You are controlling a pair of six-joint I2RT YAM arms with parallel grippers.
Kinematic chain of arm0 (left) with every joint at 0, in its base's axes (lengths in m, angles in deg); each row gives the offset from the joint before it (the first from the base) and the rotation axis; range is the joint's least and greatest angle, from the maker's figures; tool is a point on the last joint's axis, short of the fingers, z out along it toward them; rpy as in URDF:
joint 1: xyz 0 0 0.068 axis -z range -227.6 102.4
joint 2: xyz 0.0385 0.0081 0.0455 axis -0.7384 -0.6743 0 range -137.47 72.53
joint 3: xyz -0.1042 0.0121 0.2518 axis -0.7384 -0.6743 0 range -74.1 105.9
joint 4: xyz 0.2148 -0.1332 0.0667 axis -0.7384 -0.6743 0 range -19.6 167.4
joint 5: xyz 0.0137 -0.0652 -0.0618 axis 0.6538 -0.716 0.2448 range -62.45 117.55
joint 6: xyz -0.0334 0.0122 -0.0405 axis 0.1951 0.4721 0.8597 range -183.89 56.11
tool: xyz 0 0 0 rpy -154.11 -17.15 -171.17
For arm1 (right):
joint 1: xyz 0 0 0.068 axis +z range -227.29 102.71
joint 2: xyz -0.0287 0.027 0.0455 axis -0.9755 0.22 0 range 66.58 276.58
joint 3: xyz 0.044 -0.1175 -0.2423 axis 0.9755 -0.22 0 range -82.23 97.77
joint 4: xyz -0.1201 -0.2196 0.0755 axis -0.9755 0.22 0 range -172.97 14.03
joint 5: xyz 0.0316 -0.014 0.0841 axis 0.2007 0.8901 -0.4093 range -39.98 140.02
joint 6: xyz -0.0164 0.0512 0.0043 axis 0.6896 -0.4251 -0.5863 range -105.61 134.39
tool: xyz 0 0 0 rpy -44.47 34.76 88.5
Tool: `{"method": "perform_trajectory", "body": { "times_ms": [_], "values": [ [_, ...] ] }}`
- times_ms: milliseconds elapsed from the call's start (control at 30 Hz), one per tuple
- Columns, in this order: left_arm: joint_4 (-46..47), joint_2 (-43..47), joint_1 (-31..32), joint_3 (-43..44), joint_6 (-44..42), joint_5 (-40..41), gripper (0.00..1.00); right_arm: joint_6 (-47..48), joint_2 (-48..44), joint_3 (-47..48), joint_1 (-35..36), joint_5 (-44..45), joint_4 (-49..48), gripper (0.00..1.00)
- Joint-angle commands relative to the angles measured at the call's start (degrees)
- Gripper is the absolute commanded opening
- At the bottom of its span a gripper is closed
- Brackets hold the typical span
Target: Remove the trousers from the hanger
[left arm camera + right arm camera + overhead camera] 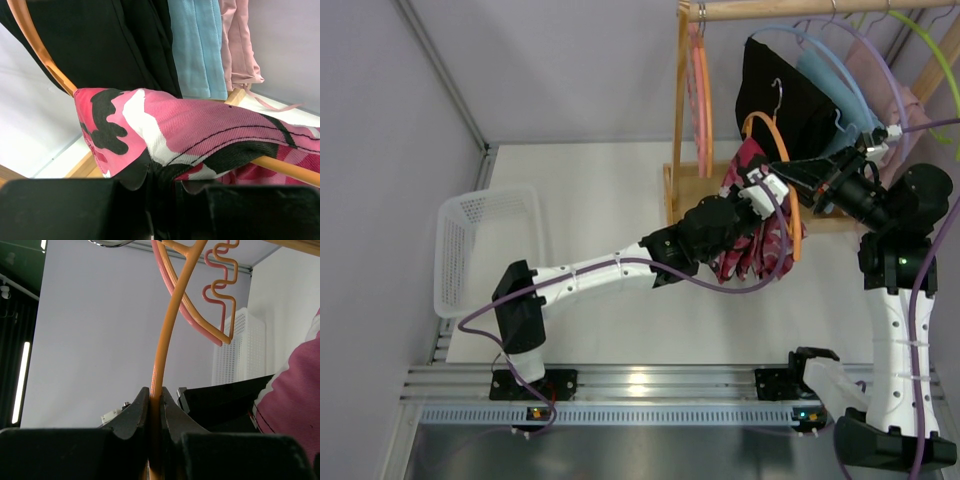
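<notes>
The pink, white and black camouflage trousers (760, 245) hang over the bar of an orange hanger (788, 190) in front of the wooden rack. My left gripper (752, 195) is shut on a fold of the camouflage trousers (200, 135); the hanger's bar (290, 170) runs under the cloth. My right gripper (798, 172) is shut on the orange hanger's arm (165, 350), its jaws pressed to both sides of it. The plain black trousers (782, 95) hang behind on the rack, also in the left wrist view (100, 45).
The wooden rack (682, 120) stands at the back right with light blue (835, 85) and pink (880, 90) garments on hangers. A salmon hanger (701, 85) hangs empty at its left end. A white mesh basket (485, 245) sits at the left of the table.
</notes>
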Motion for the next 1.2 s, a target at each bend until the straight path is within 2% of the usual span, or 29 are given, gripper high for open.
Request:
{"method": "perform_trajectory", "body": {
  "times_ms": [0,400,533,800,967,1167],
  "values": [
    [0.97,-0.66,-3.21,2.66,0.1,2.63,0.0,-0.09,-2.02,6.23,-0.11,-2.54,-8.35,0.0],
    [0.97,2.14,-3.83,5.64,-1.66,-2.11,0.0,4.83,-3.69,-1.67,-0.29,-1.14,-7.04,0.0],
    [0.71,3.73,-3.83,4.68,-2.71,-2.65,0.0,7.91,-3.26,-1.33,-1.16,-0.34,-3.86,0.0],
    [0.44,6.63,-3.74,3.01,-3.33,-3.52,0.0,18.19,-1.06,2.54,-8.19,0.89,4.91,0.0],
    [-0.61,7.07,-3.83,3.88,-2.9,-5.19,0.0,24.86,-0.71,4.03,-8.81,3.61,9.14,0.0],
    [-2.02,6.72,-3.74,5.03,-2.37,-7.39,0.0,27.86,-0.35,5.88,-8.9,4.41,10.9,0.0]
  ]
}}
